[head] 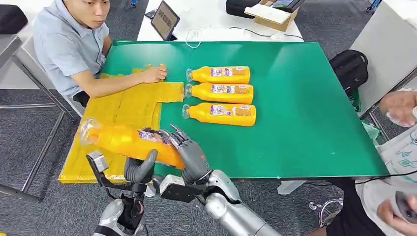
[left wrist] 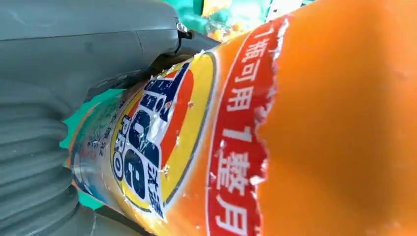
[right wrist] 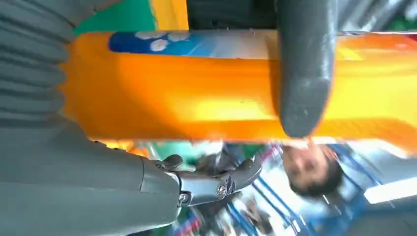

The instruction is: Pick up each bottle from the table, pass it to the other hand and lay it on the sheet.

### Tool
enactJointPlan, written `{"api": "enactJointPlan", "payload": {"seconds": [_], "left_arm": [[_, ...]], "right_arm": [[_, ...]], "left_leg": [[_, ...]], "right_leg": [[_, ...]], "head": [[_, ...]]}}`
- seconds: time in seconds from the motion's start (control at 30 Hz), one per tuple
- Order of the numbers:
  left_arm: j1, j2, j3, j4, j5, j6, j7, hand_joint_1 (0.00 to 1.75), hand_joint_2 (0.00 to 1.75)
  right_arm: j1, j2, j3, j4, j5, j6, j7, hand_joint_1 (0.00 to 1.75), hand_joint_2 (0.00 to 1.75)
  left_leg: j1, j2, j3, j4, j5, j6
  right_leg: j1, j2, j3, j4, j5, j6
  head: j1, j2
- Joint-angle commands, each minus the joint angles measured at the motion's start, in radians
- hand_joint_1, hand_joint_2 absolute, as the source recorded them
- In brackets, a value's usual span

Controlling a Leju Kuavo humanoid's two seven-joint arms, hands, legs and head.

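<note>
An orange bottle (head: 125,141) with a clear cap hangs tilted above the near edge of the yellow sheet (head: 133,105), its cap end pointing left. My right hand (head: 189,153) opens its fingers at the bottle's base end. From below, my left hand (head: 140,169) touches its middle, thumb raised against its side. The torn label (left wrist: 162,142) sits close to the left palm, and a dark finger (right wrist: 301,78) lies across the bottle (right wrist: 187,88). Three more orange bottles (head: 220,74) (head: 221,93) (head: 221,114) lie side by side on the green table (head: 305,108).
A person sits at the left with a hand (head: 153,73) resting on the far part of the sheet. Another person (head: 399,110) is at the right edge. A tablet (head: 164,19) and a black bag (head: 350,66) lie beyond the table.
</note>
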Motion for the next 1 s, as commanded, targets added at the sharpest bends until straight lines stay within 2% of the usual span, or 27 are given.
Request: {"api": "enactJointPlan", "payload": {"seconds": [0.03,0.13,0.33,0.47,0.53,0.6,0.7,0.73,1.0], "left_arm": [[-0.225,0.090,0.117,0.296,-0.188,0.213,-0.028,1.75,1.75],[-0.335,0.133,0.144,0.445,-0.375,0.300,-0.050,1.75,1.75],[-0.338,0.117,0.165,0.450,-0.403,0.288,-0.050,1.75,1.75],[-0.410,0.186,0.056,0.522,-0.705,0.412,-0.002,1.75,1.75],[-0.493,0.199,0.053,0.614,-0.795,0.375,0.040,1.75,1.75],[-0.605,0.219,-0.003,0.754,-0.948,0.385,0.103,1.75,1.75],[-0.719,0.214,-0.031,0.887,-1.016,0.289,0.155,1.75,1.75],[-0.757,0.217,-0.069,0.939,-1.064,0.236,0.191,1.75,1.75],[-0.913,0.236,-0.282,1.061,-1.353,0.082,0.413,1.75,1.75]], "right_arm": [[0.048,-0.078,0.074,-0.213,0.108,-0.186,-0.026,0.00,0.00],[0.062,-0.094,0.089,-0.305,0.108,-0.208,-0.030,0.00,0.00],[0.061,-0.097,0.087,-0.302,0.108,-0.208,-0.029,0.00,0.00],[0.088,-0.105,0.056,-0.348,0.086,-0.230,-0.046,0.00,0.00],[0.114,-0.114,0.022,-0.381,0.049,-0.214,-0.056,0.00,0.00],[0.136,-0.121,-0.007,-0.389,0.025,-0.187,-0.070,0.00,0.00],[0.155,-0.121,-0.025,-0.371,-0.004,-0.150,-0.090,0.00,0.00],[0.156,-0.118,-0.031,-0.359,-0.018,-0.138,-0.096,0.00,0.00],[0.158,-0.103,-0.056,-0.315,-0.070,-0.096,-0.126,0.00,0.00]], "left_leg": [[0.001,-0.002,0.004,-0.001,0.000,-0.002],[0.002,-0.003,0.003,-0.001,0.000,-0.002],[0.002,-0.001,0.004,0.000,0.000,-0.002],[0.002,-0.001,0.002,0.000,0.001,-0.002],[0.002,-0.004,0.002,0.001,0.001,-0.002],[0.003,-0.006,0.003,0.001,0.001,-0.003],[0.004,-0.008,0.001,0.002,0.002,-0.003],[0.003,-0.006,0.000,0.001,0.002,-0.002],[0.002,-0.001,0.001,0.001,0.002,-0.002]], "right_leg": [[0.001,-0.002,0.004,-0.001,-0.001,-0.002],[0.002,-0.003,0.004,0.000,-0.001,-0.003],[0.002,-0.001,0.005,0.000,-0.001,-0.002],[0.001,-0.001,0.003,0.000,-0.001,-0.002],[0.002,-0.004,0.004,0.001,-0.002,-0.002],[0.002,-0.005,0.004,0.001,-0.002,-0.003],[0.003,-0.008,0.004,0.002,-0.002,-0.003],[0.002,-0.005,0.002,0.001,-0.001,-0.002],[0.002,-0.001,0.002,0.001,0.001,-0.001]], "head": [[0.000,0.000],[0.000,0.000],[0.000,0.000],[0.000,0.000],[0.000,0.000],[0.000,0.000],[0.000,0.000],[0.000,0.000],[0.000,0.000]]}}
